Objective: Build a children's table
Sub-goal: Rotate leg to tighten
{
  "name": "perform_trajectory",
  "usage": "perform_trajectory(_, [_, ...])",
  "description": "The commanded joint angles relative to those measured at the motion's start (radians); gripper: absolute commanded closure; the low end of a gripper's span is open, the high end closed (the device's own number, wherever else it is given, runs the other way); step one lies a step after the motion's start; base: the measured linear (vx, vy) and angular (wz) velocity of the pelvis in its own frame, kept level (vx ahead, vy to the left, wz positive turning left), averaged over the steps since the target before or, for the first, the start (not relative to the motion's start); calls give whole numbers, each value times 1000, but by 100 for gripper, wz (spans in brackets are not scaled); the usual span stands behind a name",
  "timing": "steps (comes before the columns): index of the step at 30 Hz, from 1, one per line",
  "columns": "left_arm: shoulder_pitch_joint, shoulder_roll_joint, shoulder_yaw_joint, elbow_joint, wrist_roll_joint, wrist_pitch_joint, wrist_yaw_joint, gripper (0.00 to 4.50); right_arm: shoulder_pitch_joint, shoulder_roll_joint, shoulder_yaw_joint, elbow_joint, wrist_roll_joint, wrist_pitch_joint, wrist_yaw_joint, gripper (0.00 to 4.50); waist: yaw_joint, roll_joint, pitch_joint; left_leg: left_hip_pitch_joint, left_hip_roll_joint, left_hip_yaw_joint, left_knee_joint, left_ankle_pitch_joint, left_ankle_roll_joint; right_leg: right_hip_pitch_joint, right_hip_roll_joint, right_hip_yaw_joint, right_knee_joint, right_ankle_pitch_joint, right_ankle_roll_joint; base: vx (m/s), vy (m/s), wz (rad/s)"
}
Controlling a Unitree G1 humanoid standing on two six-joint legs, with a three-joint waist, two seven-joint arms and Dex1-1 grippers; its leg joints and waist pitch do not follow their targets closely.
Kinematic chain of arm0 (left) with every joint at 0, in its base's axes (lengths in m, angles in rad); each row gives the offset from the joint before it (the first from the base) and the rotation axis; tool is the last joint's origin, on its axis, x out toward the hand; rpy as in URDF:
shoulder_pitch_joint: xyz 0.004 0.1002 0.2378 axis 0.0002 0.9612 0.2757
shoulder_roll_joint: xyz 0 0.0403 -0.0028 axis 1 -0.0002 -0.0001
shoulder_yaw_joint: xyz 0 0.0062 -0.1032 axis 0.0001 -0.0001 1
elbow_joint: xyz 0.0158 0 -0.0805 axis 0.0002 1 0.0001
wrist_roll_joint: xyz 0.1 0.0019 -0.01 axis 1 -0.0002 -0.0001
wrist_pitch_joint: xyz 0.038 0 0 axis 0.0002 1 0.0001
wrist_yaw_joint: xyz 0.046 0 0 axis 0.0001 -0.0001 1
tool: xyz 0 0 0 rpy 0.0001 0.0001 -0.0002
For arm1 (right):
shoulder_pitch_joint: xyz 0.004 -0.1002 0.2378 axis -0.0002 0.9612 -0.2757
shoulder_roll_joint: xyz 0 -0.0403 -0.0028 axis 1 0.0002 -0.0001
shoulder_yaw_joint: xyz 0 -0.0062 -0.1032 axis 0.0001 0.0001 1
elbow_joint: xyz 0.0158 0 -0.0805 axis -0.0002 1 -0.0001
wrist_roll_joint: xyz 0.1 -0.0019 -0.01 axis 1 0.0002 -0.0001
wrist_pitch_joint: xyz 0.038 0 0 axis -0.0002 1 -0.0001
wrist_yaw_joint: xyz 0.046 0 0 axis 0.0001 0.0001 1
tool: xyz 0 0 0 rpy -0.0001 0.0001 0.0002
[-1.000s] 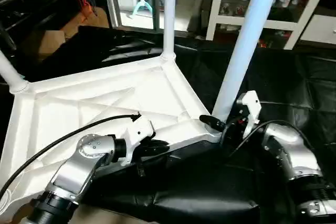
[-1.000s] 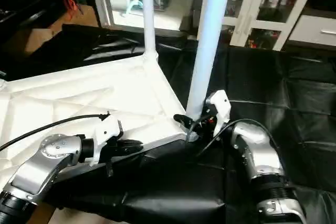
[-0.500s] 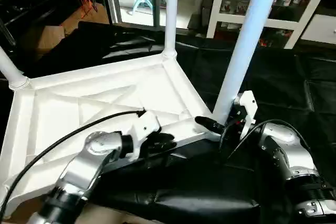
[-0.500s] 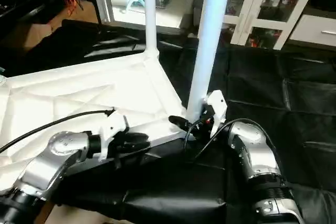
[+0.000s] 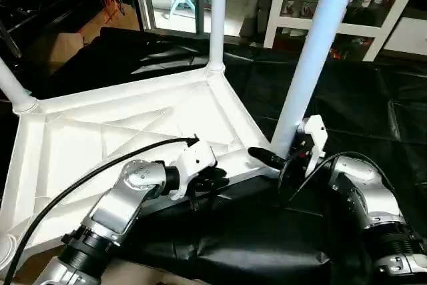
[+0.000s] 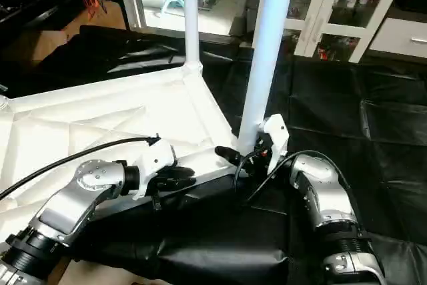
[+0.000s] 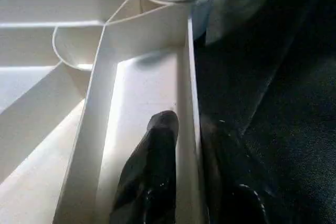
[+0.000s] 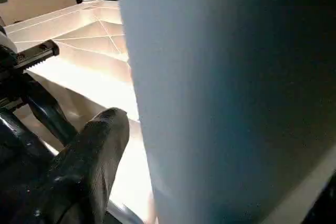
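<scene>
The white tabletop point(image 5: 133, 125) lies upside down on black cloth, its X-ribs facing up. Three white legs stand upright in its corner sockets: one at the near right corner point(image 5: 310, 65), one at the far corner point(image 5: 217, 18) and one at the left corner point(image 5: 13, 88). My left gripper point(image 5: 212, 179) sits on the near rim point(image 7: 191, 77), with one finger point(image 7: 155, 166) inside the wall and the other outside it. My right gripper point(image 5: 277, 155) holds the foot of the near right leg, one finger point(image 8: 94, 150) lying against the tube and the other hidden behind it.
Black cloth point(image 5: 253, 245) covers the floor around and under the table. A white glass-door cabinet point(image 5: 373, 5) stands at the back right, cardboard point(image 5: 60, 48) at the back left. A black cable point(image 5: 87, 178) runs from my left arm across the tabletop.
My left gripper has slid right along the near rim toward the corner, and its fingers have parted to take the rim wall between them. The right arm has stayed at the leg.
</scene>
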Motion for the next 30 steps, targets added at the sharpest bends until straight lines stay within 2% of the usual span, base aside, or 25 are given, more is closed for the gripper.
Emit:
perform_trajectory(1, [6,11,-33,74,56,57,25,363,-14,-6,3,-11,-8,-17,-2,90,2,-6,-41,27,42,-19,-67,-124,87,20,-38,18,-64,93,-308,0,0,0])
perform_trajectory(8, [-25,12,-63,79,83,89,28,363,-26,-4,-1,-5,-8,-21,-10,90,2,-4,-43,26,42,-19,-67,-127,83,22,-39,18,-65,74,-305,0,0,0])
perform_trajectory(9, [-28,12,-67,79,85,92,26,379,-26,-4,-1,-5,-8,-21,-11,90,2,-4,-44,26,42,-20,-66,-117,86,23,-39,18,-64,88,-306,0,0,0])
perform_trajectory(10, [-31,14,-72,80,87,93,23,390,-26,-4,-3,-5,-8,-23,-14,90,3,2,-46,27,42,-21,-65,-109,87,23,-39,17,-62,99,-307,0,0,0])
perform_trajectory(11, [-32,15,-76,81,88,94,21,400,-26,-3,-4,-5,-9,-24,-17,90,2,-2,-46,26,41,-20,-64,-99,92,23,-38,17,-61,119,-309,0,0,0])
perform_trajectory(13, [-34,14,-77,81,85,108,21,402,-26,-3,-9,-4,-10,-27,-24,90,4,-1,-46,26,41,-19,-64,-96,97,23,-39,16,-61,124,-312,0,0,0])
perform_trajectory(15, [-37,11,-79,83,84,114,22,432,-30,2,-24,-1,-2,-30,-41,90,4,-1,-45,27,41,-19,-65,-108,96,22,-38,16,-63,107,-312,0,0,0])
perform_trajectory(18, [-38,10,-81,85,84,114,18,442,-33,10,-42,0,10,-35,-60,90,3,1,-44,28,42,-19,-68,-138,80,21,-39,17,-67,61,-309,0,0,0])
perform_trajectory(21, [-31,19,-92,85,87,98,9,447,-30,12,-48,-1,10,-62,-68,90,3,0,-46,28,42,-20,-68,-138,73,21,-39,17,-67,59,-303,0,0,0])
perform_trajectory(22, [-25,21,-97,87,87,92,9,447,-26,12,-50,1,5,-83,-72,90,4,2,-50,28,42,-20,-66,-128,75,24,-39,16,-64,74,-303,0,0,0])
perform_trajectory(23, [-23,21,-98,89,86,92,10,447,-25,12,-51,3,4,-91,-75,90,3,2,-50,28,42,-20,-66,-127,77,23,-39,16,-65,81,-304,0,0,0])
perform_trajectory(27, [-13,19,-88,92,78,79,18,447,4,-15,-71,-30,55,-55,-6,90,5,-1,-54,24,40,-19,-62,-106,101,28,-39,16,-61,116,-308,0,0,0])
perform_trajectory(30, [-13,21,-86,93,74,73,14,447,7,-25,-68,-12,42,-67,-4,90,5,-4,-57,24,39,-19,-59,-93,110,28,-39,15,-61,117,-308,0,0,0])
